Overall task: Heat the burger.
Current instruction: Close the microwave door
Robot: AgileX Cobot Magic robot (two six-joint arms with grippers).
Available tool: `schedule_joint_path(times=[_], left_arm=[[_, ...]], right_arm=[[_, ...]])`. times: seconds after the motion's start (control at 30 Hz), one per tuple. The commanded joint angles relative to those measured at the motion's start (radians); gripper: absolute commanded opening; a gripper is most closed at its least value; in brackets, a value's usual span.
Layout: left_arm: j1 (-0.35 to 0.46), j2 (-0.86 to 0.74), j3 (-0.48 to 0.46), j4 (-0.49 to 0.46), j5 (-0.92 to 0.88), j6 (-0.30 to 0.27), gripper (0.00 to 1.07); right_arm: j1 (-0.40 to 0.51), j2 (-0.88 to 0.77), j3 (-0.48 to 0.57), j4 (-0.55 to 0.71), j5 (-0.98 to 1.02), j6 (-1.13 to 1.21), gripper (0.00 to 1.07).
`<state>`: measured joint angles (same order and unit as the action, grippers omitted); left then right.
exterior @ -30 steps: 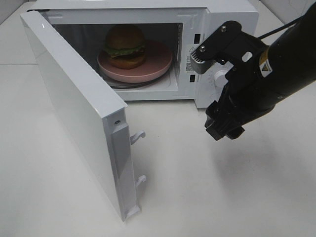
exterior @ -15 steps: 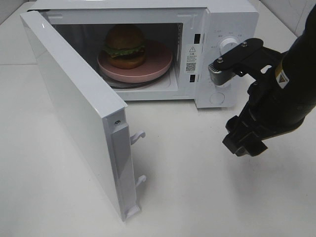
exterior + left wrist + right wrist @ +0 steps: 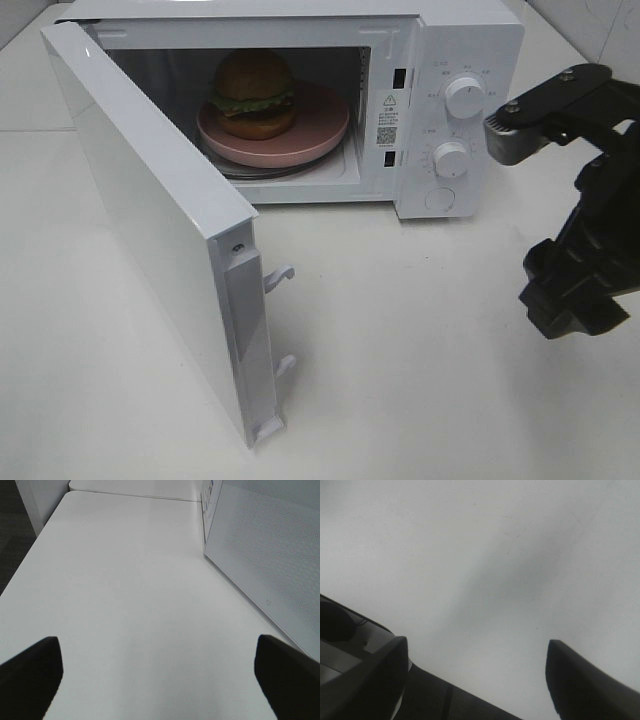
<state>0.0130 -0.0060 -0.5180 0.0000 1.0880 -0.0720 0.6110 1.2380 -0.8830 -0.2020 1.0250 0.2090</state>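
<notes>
Both grippers hold nothing: the right gripper (image 3: 476,680) has its two fingers spread wide over the bare white table (image 3: 420,380), and the left gripper (image 3: 159,677) has its fingers spread wide too, with only table between them. The burger (image 3: 254,92) sits inside the microwave (image 3: 470,30), toward the back and a bit to the left. It has a brown bun on top, green lettuce in the middle and a dark patty. It stands on a pink plate (image 3: 320,125), and the plate rests on the round glass tray in the microwave. The door (image 3: 150,220) is swung wide open to the left, with two little white hooks on its edge. To the right of the opening are two white knobs (image 3: 465,98), one above the other, and a round button under them. From the high camera, the right arm is black and hangs to the right of the microwave, near the knobs but not touching them, well apart from the burger. The left gripper is out of the high camera's view, away from the open door.
</notes>
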Motion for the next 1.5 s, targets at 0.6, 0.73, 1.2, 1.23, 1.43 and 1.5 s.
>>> schedule_joint_path(times=[0.6, 0.73, 1.2, 1.23, 1.43, 1.5], left_arm=[[-0.002, -0.013, -0.001, 0.0, -0.017, 0.0, 0.97], [-0.002, -0.013, -0.001, 0.0, -0.017, 0.0, 0.97], [-0.002, -0.013, -0.001, 0.0, -0.017, 0.0, 0.97], [-0.002, -0.013, -0.001, 0.0, -0.017, 0.0, 0.97], [-0.002, -0.013, -0.001, 0.0, -0.017, 0.0, 0.97], [-0.002, -0.013, -0.001, 0.0, -0.017, 0.0, 0.97]], right_arm=[[-0.002, -0.378, 0.034, 0.094, 0.088, -0.034, 0.73], [-0.002, -0.512, 0.135, 0.092, 0.085, -0.032, 0.73], [-0.164, -0.847, 0.354, 0.125, -0.05, -0.031, 0.73], [-0.209, -0.895, 0.38, 0.142, -0.072, -0.033, 0.73], [-0.312, -0.995, 0.386, 0.153, -0.066, -0.051, 0.73], [-0.368, -1.054, 0.387, 0.154, -0.065, -0.072, 0.73]])
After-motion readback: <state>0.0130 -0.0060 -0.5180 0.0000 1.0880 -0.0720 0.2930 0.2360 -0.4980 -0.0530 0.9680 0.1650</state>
